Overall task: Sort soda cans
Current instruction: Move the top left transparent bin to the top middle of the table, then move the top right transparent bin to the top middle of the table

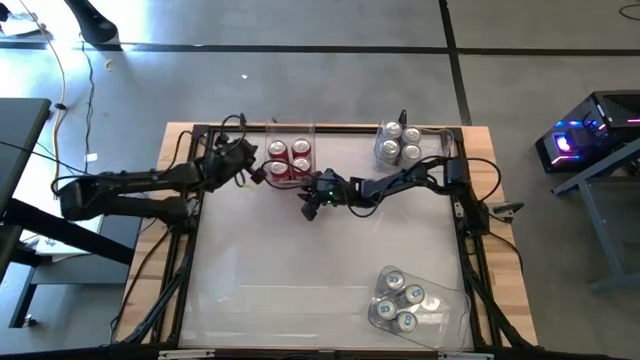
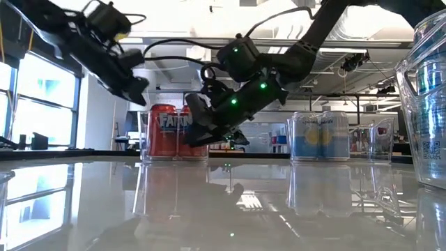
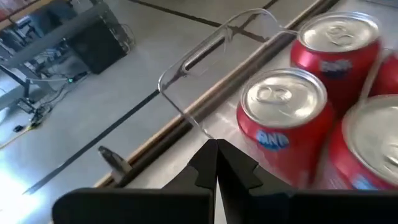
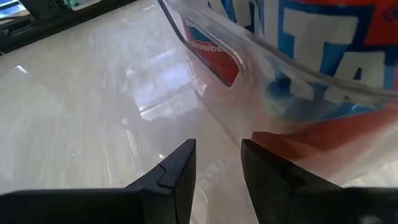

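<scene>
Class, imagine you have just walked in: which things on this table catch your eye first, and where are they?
Four red soda cans stand in a clear bin at the table's far edge, with both dark arms meeting there. The left gripper, shut, is beside the bin's left side; the right gripper, slightly open and empty, is just in front of it. Silver-topped cans fill a far-right bin and a tilted near-right bin.

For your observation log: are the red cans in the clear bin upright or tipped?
Upright: the red soda cans show round silver tops from above.
</scene>
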